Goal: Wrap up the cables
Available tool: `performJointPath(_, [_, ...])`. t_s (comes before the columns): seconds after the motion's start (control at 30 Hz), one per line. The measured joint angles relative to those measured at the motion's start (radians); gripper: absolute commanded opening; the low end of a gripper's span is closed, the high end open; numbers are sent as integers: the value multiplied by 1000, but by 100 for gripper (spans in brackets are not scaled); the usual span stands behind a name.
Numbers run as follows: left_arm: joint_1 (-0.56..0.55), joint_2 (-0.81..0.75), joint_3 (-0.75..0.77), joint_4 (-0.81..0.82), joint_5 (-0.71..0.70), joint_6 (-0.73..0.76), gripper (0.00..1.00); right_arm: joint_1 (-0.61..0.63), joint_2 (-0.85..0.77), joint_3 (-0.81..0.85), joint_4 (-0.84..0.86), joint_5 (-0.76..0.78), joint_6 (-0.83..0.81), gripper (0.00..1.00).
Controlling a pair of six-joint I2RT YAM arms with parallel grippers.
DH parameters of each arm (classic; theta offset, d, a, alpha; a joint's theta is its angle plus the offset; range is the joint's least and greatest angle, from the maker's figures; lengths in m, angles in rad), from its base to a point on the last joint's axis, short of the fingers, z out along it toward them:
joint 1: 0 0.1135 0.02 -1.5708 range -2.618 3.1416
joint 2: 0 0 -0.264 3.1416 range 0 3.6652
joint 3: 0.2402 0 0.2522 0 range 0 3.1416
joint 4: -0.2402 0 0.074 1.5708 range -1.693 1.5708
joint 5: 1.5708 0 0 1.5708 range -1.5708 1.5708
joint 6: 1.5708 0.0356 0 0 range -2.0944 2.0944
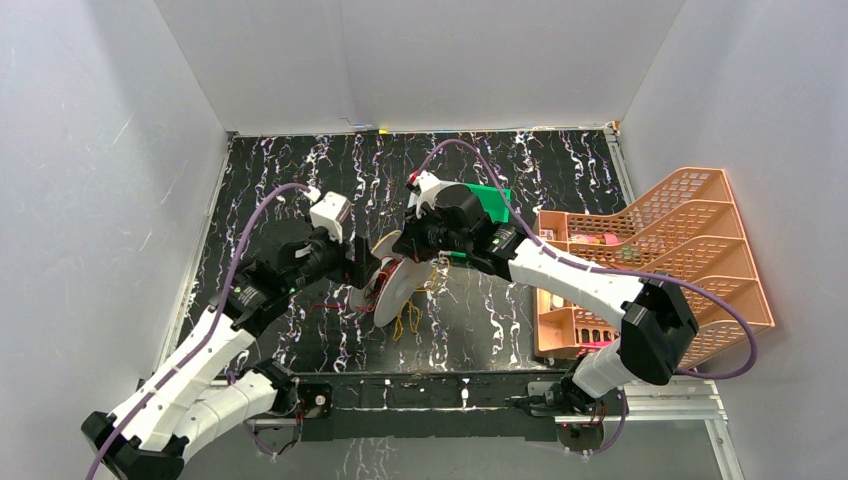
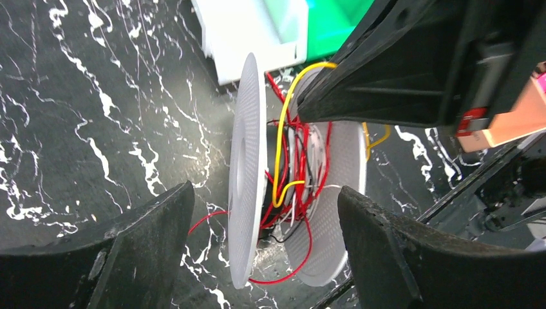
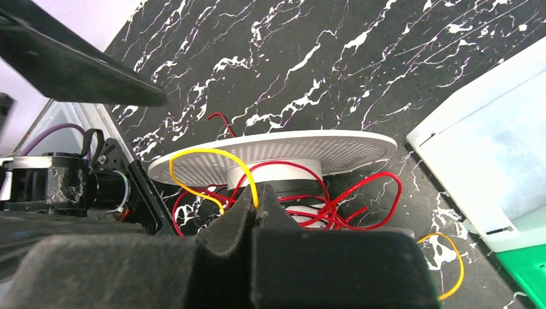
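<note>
Cables (image 2: 279, 161) were only partly wound. Red and yellow turns sat loosely around the hub of the white spool (image 2: 248, 161), several loops bulged past its rims, and loose ends trailed onto the dark table (image 2: 77, 96). By my reading much slack was left to take up, and the turns needed tightening.

The left gripper (image 2: 264, 190) was spread wide and grasped nothing. The spool stood on edge between its fingers (image 2: 148, 244), apart from both, with a red strand straying toward the left finger. To the spool's right, the right gripper (image 3: 254, 212) was clenched, its pads pressed together, apparently pinching the yellow cable (image 3: 252, 187) just above the hub. The red loops lay immediately ahead of its fingertips, under the spool's upper rim.
</note>
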Motion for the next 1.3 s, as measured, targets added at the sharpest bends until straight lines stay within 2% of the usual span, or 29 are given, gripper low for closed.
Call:
performJointPath(0.2, [0,63,-22,13,4,1,75,0,11,-13,40,-13,26,0])
performJointPath(0.37, [0,95,-22,28,11,8,60,0,20,-14,52,-17,41,0])
performJointPath(0.53, [0,113,-23,31,12,17,41,0,23,-31,73,-21,49,0])
performJointPath(0.63, [0,114,-25,29,11,23,34,0,33,-32,74,-25,56,0])
performJointPath(0.93, [0,119,-27,28,11,27,24,0,41,-33,77,-32,67,0])
performJointPath(1.0, [0,126,-29,27,11,28,18,0,41,-35,79,-32,68,0])
performJointPath(1.07, [0,136,-29,26,12,31,4,0,41,-40,89,-32,71,0])
performJointPath(1.1, [0,138,-29,29,13,37,0,0,41,-43,96,-31,71,0])
performJointPath(1.3, [-8,143,-29,32,23,69,0,-12,39,-45,152,-14,71,0])
